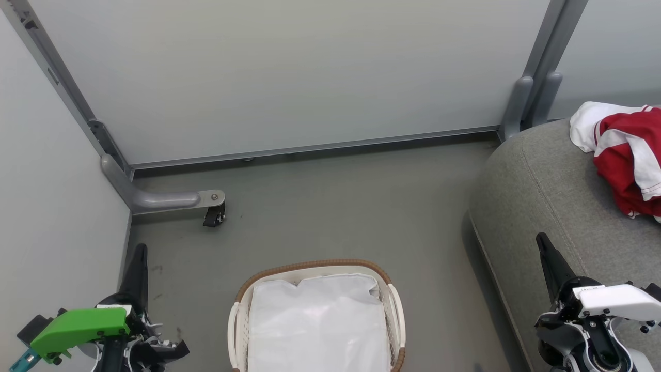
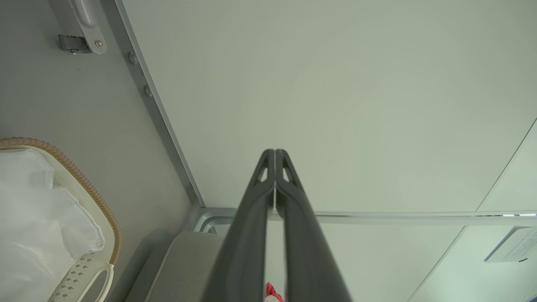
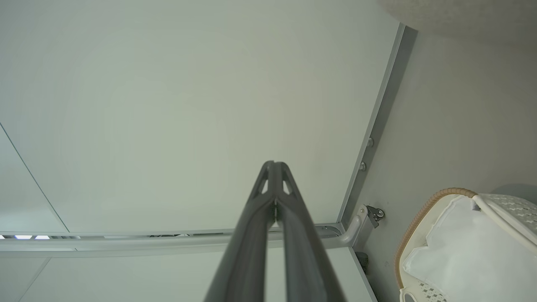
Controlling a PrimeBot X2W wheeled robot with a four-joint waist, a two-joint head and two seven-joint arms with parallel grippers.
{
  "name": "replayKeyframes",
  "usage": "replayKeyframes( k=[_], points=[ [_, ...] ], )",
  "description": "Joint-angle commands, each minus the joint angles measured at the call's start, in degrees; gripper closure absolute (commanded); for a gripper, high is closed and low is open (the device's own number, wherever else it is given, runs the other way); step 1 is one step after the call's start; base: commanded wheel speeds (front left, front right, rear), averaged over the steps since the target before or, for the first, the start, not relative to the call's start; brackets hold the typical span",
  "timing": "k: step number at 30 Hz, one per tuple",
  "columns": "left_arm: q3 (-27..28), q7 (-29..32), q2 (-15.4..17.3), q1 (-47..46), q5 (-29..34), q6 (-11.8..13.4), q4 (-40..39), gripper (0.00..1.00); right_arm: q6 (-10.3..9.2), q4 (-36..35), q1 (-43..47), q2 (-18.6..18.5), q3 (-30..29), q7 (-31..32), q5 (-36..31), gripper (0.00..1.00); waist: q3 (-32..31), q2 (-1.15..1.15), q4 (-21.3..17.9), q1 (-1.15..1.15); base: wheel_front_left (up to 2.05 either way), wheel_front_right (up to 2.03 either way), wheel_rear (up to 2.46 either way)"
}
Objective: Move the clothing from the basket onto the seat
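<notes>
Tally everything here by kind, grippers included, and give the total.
clothing pile, on the seat: 1
basket: 1
liner sheet, in the basket: 1
seat: 1
grippers, both shut: 2, left gripper and right gripper
total: 6

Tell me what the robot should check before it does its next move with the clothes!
1. Clothing on the seat: ok. The red and white clothing lies on the grey seat.
2. Basket emptied: ok as far as seen. In the basket, a white liner sheet covers the inside.
3. Anything under the liner: cannot tell.
4. Left gripper free: ok. It is shut and holds nothing.
5. Right gripper free: ok. It is shut and holds nothing.
</notes>
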Motion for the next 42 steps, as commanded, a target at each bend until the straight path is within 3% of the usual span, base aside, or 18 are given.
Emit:
replayKeyframes(
  k=[1, 42],
  points=[
    [0.3, 0.5, 0.4, -1.0, -1.3, -0.3, -0.3, 1.00, -0.04, -0.3, -0.6, -0.3, -0.2, 0.4, 1.3, 1.00, 0.0, 0.00, 0.0, 0.00, 0.00, 0.00, 0.00],
    [0.4, 0.6, 0.4, -0.9, -1.7, -0.3, -0.3, 1.00, -0.04, -0.4, -0.6, -0.3, -0.3, 0.6, 1.9, 1.00, 0.0, 0.00, 0.0, 0.00, 0.00, 0.00, 0.00]
  ],
)
